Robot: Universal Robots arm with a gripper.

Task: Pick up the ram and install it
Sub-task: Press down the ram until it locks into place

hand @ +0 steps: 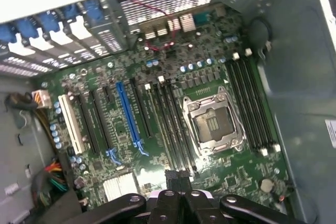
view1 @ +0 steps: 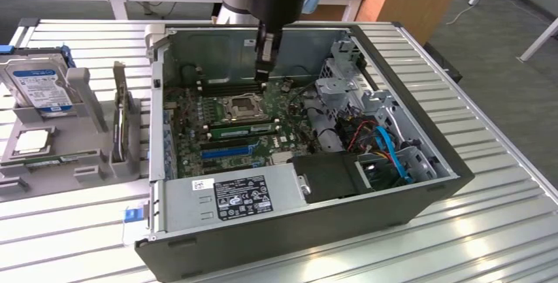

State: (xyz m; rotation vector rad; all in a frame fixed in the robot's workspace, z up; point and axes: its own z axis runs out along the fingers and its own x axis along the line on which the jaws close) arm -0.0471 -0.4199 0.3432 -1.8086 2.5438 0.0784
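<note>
We see an open computer case lying on a slatted metal table, with the motherboard facing up. The arm reaches down into the case, and its gripper hangs above the far end of the board, near the black memory slots next to the empty processor socket. In the wrist view the fingers are pressed together over the ends of 4 more black slots, and we make out nothing between them. Around the gripper stand the case's far wall, a metal drive cage on the exterior view's right with red and blue cables, and a power supply at the near edge. The ram appears to be outside the case, well apart from the gripper, in a grey holder on the exterior view's left. It lies low at the front of that holder, its long axis running roughly from the exterior view's left to right. It is a thin, narrow green stick with a pale strip. Behind it sit a square chip and an upright hard drive, and a dark card stands on edge between holder and case.
</note>
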